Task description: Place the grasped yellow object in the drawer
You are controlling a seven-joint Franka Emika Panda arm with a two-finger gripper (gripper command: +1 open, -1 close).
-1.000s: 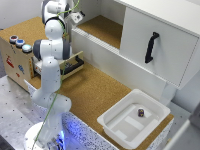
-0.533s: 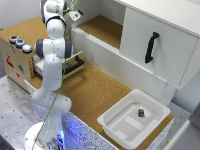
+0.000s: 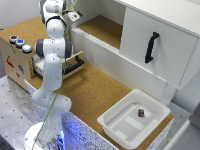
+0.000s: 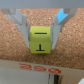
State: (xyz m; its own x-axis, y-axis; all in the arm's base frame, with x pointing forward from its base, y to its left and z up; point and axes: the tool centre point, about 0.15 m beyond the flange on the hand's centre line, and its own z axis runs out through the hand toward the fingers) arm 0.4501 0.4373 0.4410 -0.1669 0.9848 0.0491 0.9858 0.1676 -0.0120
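Note:
In the wrist view my gripper [image 4: 41, 40] is shut on a yellow cube [image 4: 41, 36] with a dark T-shaped mark, its fingers [image 4: 22, 26] on two opposite sides. Cork board lies below the cube. In the exterior view the gripper [image 3: 74, 15] is high at the back, over the raised cork shelf [image 3: 102, 27]; the cube cannot be made out there. The small light-wood drawer [image 3: 75, 66] with a black bar handle stands pulled out of the plywood box [image 3: 15, 60], partly hidden behind my arm and well below the gripper.
Coloured round buttons [image 3: 20, 43] sit on top of the plywood box. A large white panel with a black handle [image 3: 151, 47] stands at the exterior view's right. A white tray [image 3: 112, 125] holding a small dark object [image 3: 141, 113] sits at the front right.

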